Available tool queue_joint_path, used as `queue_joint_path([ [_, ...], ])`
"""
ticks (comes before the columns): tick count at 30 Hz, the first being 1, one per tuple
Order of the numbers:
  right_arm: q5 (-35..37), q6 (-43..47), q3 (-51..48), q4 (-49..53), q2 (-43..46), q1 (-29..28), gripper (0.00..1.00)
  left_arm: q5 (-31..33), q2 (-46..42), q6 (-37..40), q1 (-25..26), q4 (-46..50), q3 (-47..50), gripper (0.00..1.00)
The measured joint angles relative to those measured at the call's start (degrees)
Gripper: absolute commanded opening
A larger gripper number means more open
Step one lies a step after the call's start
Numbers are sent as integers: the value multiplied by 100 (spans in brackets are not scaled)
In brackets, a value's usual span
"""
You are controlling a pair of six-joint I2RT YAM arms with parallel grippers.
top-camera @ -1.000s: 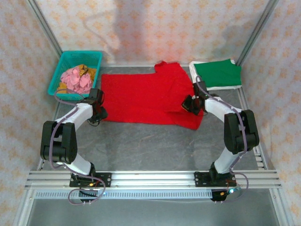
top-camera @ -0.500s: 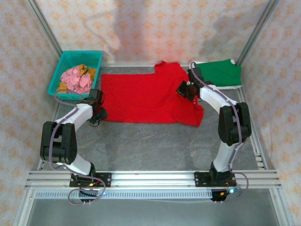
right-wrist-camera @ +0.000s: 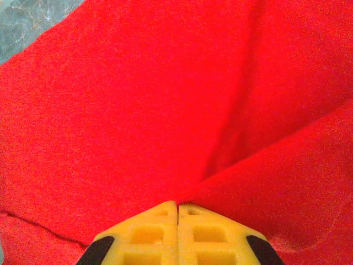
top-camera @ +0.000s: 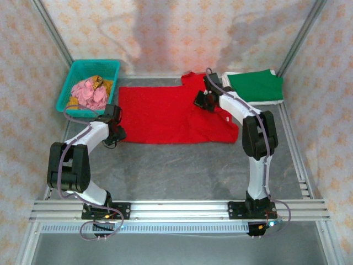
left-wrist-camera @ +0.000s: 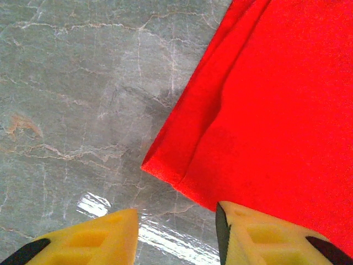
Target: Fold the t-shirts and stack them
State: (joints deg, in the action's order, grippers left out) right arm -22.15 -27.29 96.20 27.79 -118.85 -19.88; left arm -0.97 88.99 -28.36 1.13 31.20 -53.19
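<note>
A grey marbled table (top-camera: 182, 165) sits inside a booth of pale patterned walls (top-camera: 182, 33), with metal posts in the far corners and an aluminium rail (top-camera: 176, 208) along the near edge where both arms are bolted. At about 10 o'clock on the table stands a teal basket (top-camera: 77, 69) holding crumpled pink cloth (top-camera: 91, 93).

The left end effector (top-camera: 114, 134) hangs low at the near-left corner of the red t-shirt (top-camera: 160, 113). In the left wrist view its fingers (left-wrist-camera: 242, 234) stand apart, gripping nothing, and the corner of the red t-shirt (left-wrist-camera: 265, 110) lies on the table just ahead of the gap.

The red t-shirt is spread flat across the far middle of the table. The right end effector (top-camera: 203, 101) is held above its right part, toward 1 o'clock. In the right wrist view the end effector (right-wrist-camera: 177, 212) has its fingers pressed together, clamped on a pinch of the red t-shirt (right-wrist-camera: 121, 110), whose creases run into the tips. At 2 o'clock the green t-shirt (top-camera: 256, 85) lies folded on a white t-shirt (top-camera: 263, 102), touching the red one's far right edge.

Since a second ago, the right end effector has swung from the shirt's near-right part toward 11 o'clock, the arm stretching out further, and the shirt's near-right hem has drawn in with it. The left arm has kept its place.
</note>
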Motion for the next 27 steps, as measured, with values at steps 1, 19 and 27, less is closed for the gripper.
queue_joint_path([
  [1,50,-4,42,50,-37,-15,0,0,0,15,0,0,0,45],
  [19,675,-44,1617,706,-796,33,34,203,-337,44,0,282,-857,46],
  [27,535,48,-1434,-44,1471,44,36,236,343,420,4,380,-1764,48],
])
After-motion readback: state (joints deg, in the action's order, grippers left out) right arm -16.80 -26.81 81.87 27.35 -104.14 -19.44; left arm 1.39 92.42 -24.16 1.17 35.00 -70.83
